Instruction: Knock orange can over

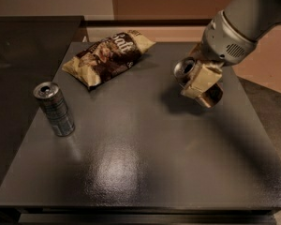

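Observation:
The orange can (185, 69) is at the table's back right, tipped far over so its silver top faces left toward me; its coppery lower end (214, 96) hangs above the table surface. My gripper (200, 82) is shut around the can's body, its beige fingers (204, 77) covering the middle of the can. The grey arm reaches in from the upper right.
A slim silver-blue striped can (55, 108) stands upright at the left. A brown and cream snack bag (107, 56) lies at the back left. The dark table (140, 163) ends just right of the gripper and at the front.

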